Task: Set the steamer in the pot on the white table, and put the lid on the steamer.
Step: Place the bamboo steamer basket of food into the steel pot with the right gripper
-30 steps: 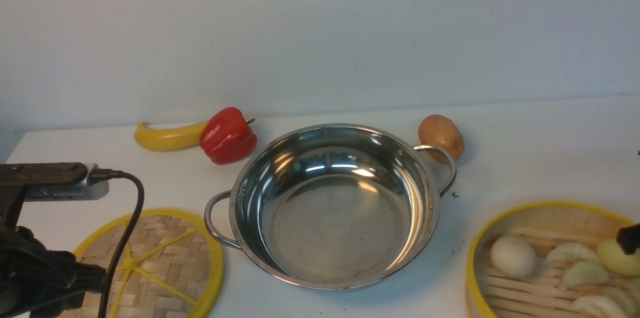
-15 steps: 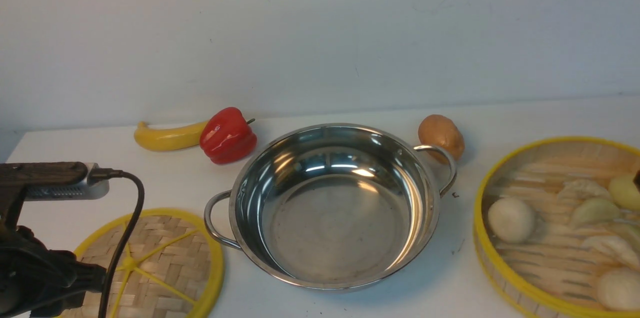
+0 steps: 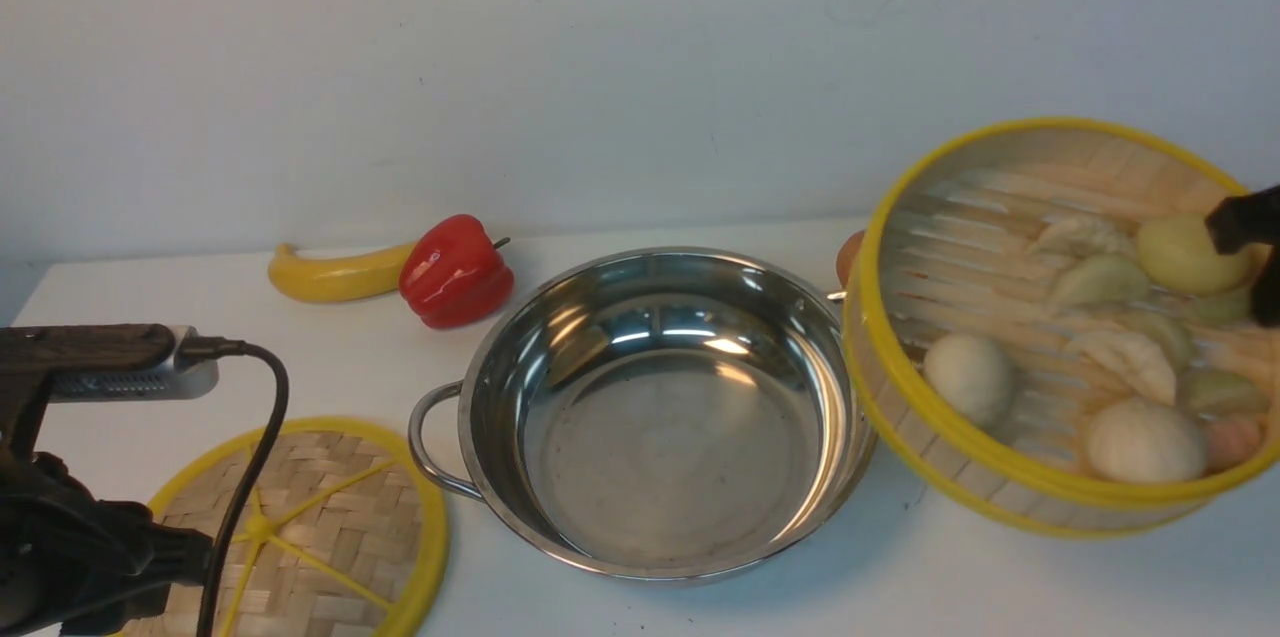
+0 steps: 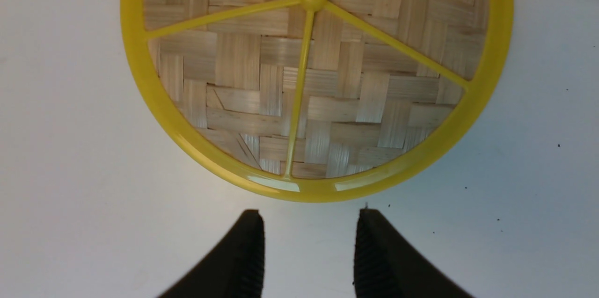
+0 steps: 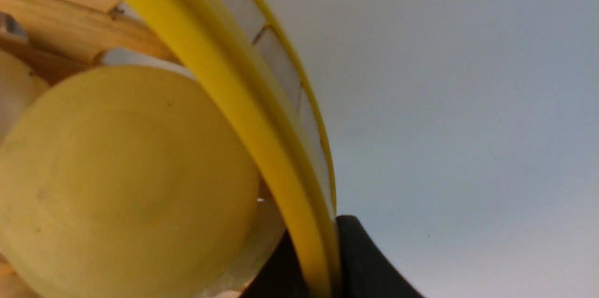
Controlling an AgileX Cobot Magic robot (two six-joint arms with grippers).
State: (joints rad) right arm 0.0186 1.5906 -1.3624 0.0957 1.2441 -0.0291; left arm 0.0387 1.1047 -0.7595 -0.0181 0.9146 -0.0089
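My right end effector (image 5: 323,260) is clamped on the yellow rim of the steamer (image 3: 960,247), with one finger inside the wall and one outside. The steamer hangs from that grip, tipped toward me and seemingly clear of the desk (image 3: 1000,587). Its edge farthest from the grip reaches the near side of the pot (image 3: 670,457), which is empty. I judge this to be the carry step. The next move calls for travelling further across from the grip side, levelling the steamer so the buns don't roll, then lowering it inside the pot's rim.

My left end effector (image 4: 309,242) is parted and empty. It hovers over the desk with the lid (image 4: 318,83) lying flat just ahead of its fingertips.

The steamer hides the pot's far handle and most of a brown round thing (image 3: 848,257) behind it. The front view cuts off my right arm, so I cannot judge how much clearance there is under the steamer.
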